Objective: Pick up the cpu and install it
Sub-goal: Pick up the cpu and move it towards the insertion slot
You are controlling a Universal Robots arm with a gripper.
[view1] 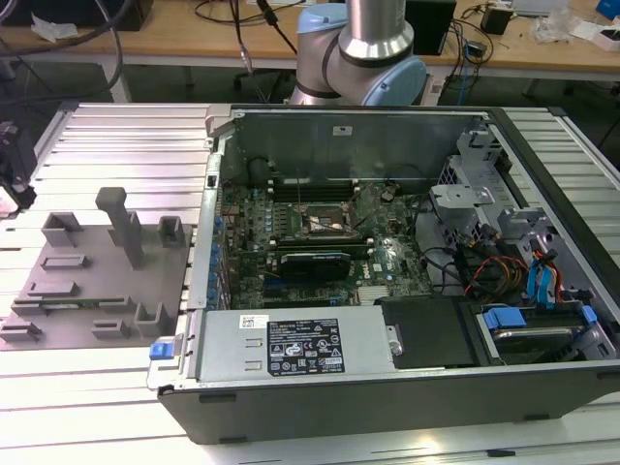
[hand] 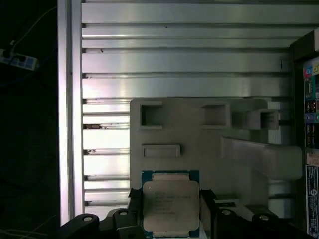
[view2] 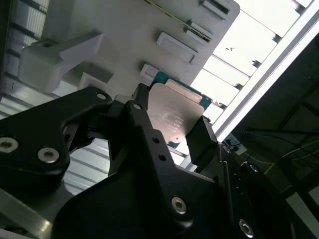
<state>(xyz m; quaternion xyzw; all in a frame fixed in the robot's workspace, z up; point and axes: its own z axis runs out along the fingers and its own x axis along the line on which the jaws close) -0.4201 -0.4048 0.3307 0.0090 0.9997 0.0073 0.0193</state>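
Over on the counter's left side in the exterior view, the grey fixture plate lies flat, just beside the open computer case. In the first wrist view, the end effector is clamped on the cpu, with a black finger pressed against each of two opposite edges. Its silvery top faces the camera and the green rim shows. The chip sits over the plate near one edge, close to a shallow rectangular recess; whether it touches the plate, I cannot tell. Moving right, inside the case, the socket sits on the motherboard, a black expansion card beside it and coloured cables at the case's right end.
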